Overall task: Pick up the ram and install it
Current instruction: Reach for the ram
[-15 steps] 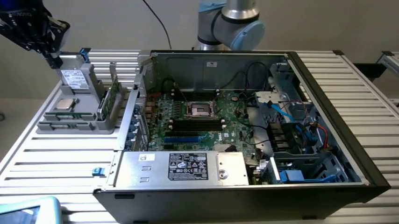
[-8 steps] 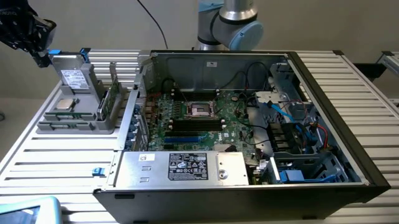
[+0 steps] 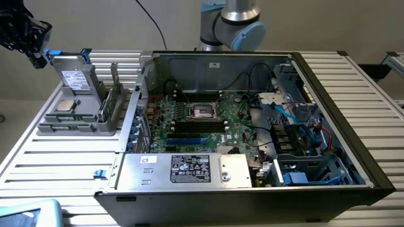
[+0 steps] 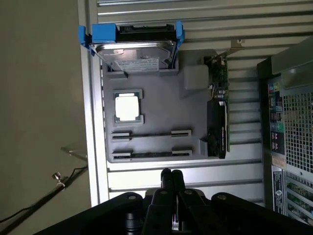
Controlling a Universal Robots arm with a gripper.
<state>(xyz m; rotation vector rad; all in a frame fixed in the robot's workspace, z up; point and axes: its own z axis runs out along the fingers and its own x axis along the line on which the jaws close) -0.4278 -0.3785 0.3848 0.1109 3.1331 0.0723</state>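
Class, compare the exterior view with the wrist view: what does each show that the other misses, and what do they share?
Exterior view: inside the open case, the motherboard and labelled power supply. Wrist view: the case's rear ports and vent grille. Both: the grey tray, drive, silver chip and the shut claw.

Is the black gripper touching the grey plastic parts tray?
Apart. In the wrist view the shut black gripper hangs clear of the grey plastic tray, pale table slats showing between them.
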